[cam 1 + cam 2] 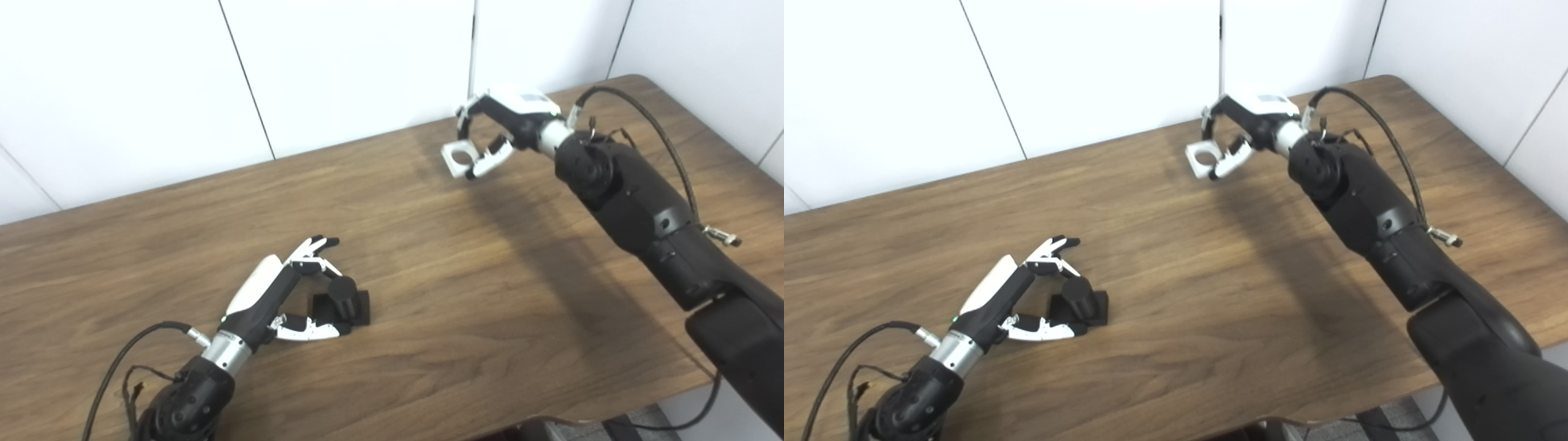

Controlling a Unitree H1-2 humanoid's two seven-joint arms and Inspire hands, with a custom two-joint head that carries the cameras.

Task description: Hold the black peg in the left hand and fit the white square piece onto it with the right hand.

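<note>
No text, label, brand, number or sign could be read anywhere; a pale blue patch on the back of the right hand (pixel 511 119), raised near the worktop's far edge, was too small and blurred to make out.

Left hand's (pixel 278 294) thumb covers the near edge of the black cylindrical peg's (pixel 343 295) flat base, so can't tell if the fingers actually touch it.
</note>
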